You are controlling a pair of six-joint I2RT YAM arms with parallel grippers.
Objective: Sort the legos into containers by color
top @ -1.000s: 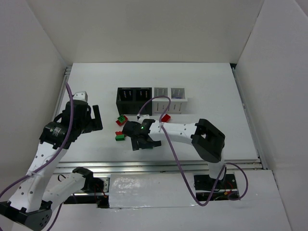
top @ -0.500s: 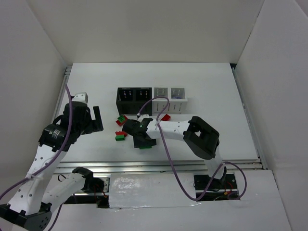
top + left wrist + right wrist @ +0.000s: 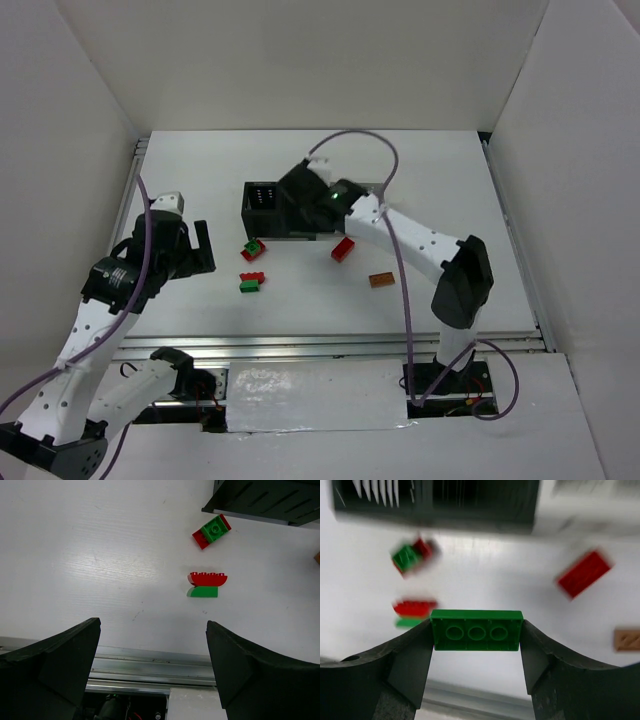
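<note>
My right gripper (image 3: pixel 300 192) is shut on a green lego (image 3: pixel 476 630) and holds it in the air just in front of the row of containers, before the second black bin. The first black bin (image 3: pixel 262 197) shows to its left; my arm hides the white bins in the top view. In the right wrist view the black bins (image 3: pixel 435 500) and a white bin (image 3: pixel 590 500) are blurred at the top. On the table lie a green-on-red pair (image 3: pixel 253 249), a red-over-green pair (image 3: pixel 251 282), a red lego (image 3: pixel 344 249) and an orange lego (image 3: pixel 381 280). My left gripper (image 3: pixel 200 248) is open and empty, left of the legos.
The left wrist view shows the green-on-red pair (image 3: pixel 212 531), the red-over-green pair (image 3: pixel 206 585) and a black bin corner (image 3: pixel 265 500). A metal rail (image 3: pixel 330 345) runs along the table's near edge. White walls enclose the table on three sides.
My right gripper has risen from the table near the front legos and swung back towards the black bins with the green lego. The orange lego now shows. The left arm has not moved.
</note>
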